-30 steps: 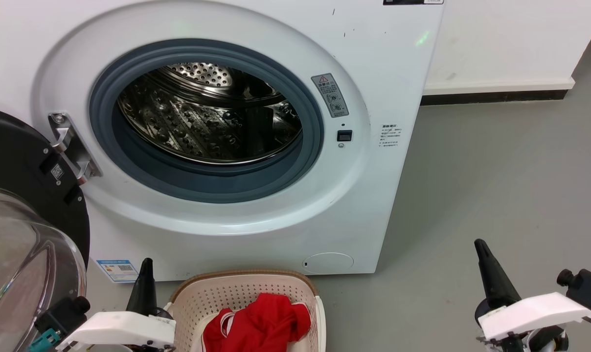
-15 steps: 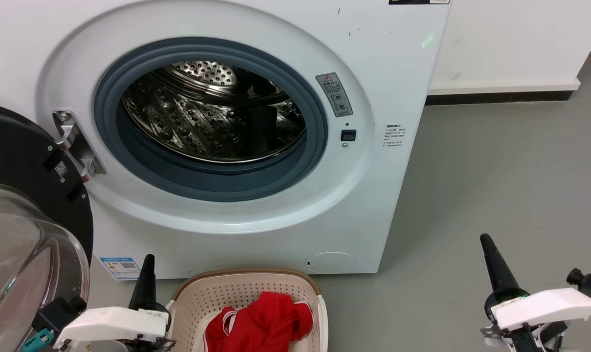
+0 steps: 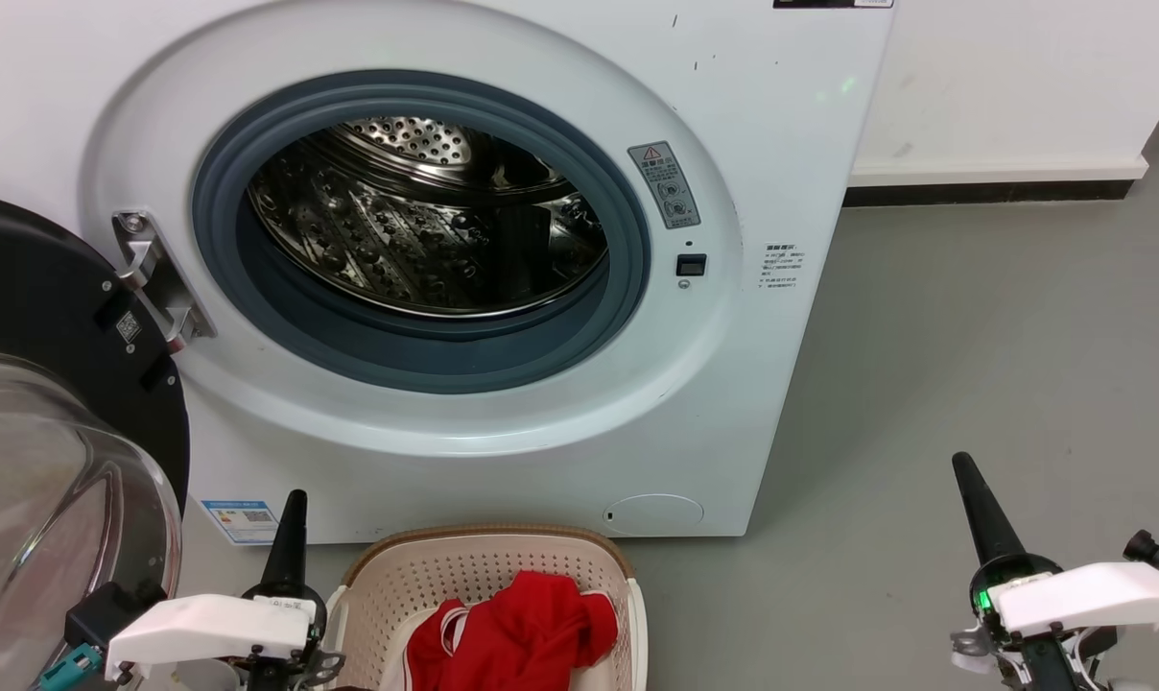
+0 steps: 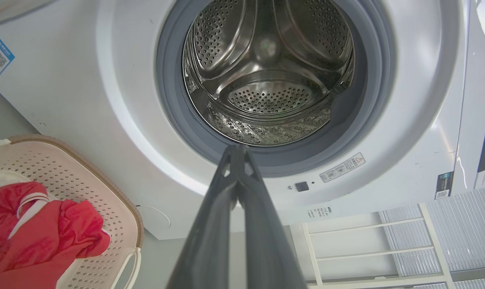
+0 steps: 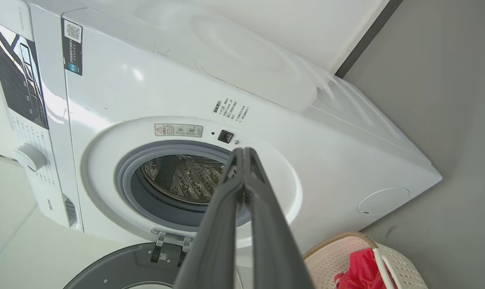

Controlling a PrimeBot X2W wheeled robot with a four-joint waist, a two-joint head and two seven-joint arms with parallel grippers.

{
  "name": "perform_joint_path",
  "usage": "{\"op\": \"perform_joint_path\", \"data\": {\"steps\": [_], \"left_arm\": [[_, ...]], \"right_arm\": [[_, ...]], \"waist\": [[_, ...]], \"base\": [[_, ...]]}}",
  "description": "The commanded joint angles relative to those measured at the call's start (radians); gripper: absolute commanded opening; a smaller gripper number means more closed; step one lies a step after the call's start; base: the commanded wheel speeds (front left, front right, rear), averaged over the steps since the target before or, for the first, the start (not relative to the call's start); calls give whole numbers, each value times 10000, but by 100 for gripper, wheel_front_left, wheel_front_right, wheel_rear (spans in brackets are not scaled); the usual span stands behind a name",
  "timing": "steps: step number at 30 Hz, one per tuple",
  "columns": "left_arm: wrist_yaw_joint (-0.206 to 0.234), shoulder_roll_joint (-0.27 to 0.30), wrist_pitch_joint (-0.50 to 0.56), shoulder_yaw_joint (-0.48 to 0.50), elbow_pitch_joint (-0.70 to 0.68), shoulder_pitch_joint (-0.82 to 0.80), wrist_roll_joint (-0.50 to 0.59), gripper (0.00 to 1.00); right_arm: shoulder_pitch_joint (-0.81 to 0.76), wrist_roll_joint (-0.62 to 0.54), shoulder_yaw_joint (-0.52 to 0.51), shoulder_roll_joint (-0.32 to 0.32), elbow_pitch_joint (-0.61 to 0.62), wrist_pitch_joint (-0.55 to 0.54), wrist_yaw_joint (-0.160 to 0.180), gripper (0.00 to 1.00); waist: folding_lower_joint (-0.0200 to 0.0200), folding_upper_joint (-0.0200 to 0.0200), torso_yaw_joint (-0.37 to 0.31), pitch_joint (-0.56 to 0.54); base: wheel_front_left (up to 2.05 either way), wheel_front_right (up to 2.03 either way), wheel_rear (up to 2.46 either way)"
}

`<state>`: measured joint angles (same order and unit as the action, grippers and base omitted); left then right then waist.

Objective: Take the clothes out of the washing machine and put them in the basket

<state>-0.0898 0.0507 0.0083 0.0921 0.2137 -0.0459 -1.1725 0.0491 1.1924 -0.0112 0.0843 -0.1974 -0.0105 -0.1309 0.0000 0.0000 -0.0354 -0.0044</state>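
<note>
The white washing machine [image 3: 771,144] stands before me with its door [image 3: 33,317] swung open to the left. Its steel drum [image 3: 426,221] shows bare metal, with no fabric in the part I see. Red clothes [image 3: 517,638] with white stripe trim lie bunched in the cream basket [image 3: 488,552] on the floor below the opening; they also show in the left wrist view as clothes [image 4: 37,233] and in the right wrist view as clothes [image 5: 361,271]. My left gripper [image 3: 295,499] is shut and empty, just left of the basket. My right gripper [image 3: 963,463] is shut and empty, over the floor at the right.
The open door's glass bowl [image 3: 52,499] bulges out at the lower left, close to my left arm. Grey floor [image 3: 1002,336] stretches to the right of the machine. A white wall with a dark skirting [image 3: 992,192] runs behind. A white rack [image 4: 371,249] stands beside the machine.
The whole head picture has shifted slightly right and up, so the camera moved. Both grippers stay shut and empty; the right one sits slightly further right and higher in the picture. The clothes lie unchanged.
</note>
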Motion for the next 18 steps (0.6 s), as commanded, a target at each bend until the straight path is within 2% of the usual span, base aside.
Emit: {"op": "perform_joint_path", "data": {"steps": [1, 18], "left_arm": [[-83, 10, 66, 35, -43, -232, -237, 0], [-217, 3, 462, 115, 102, -416, -1842, 0]], "right_arm": [[225, 250, -44, 56, 28, -51, 1, 0], [405, 1931, -256, 30, -162, -291, 2, 0]], "waist": [[0, 0, 8, 2], [0, 0, 124, 27]], "base": [[0, 0, 0], [0, 0, 0]]}}
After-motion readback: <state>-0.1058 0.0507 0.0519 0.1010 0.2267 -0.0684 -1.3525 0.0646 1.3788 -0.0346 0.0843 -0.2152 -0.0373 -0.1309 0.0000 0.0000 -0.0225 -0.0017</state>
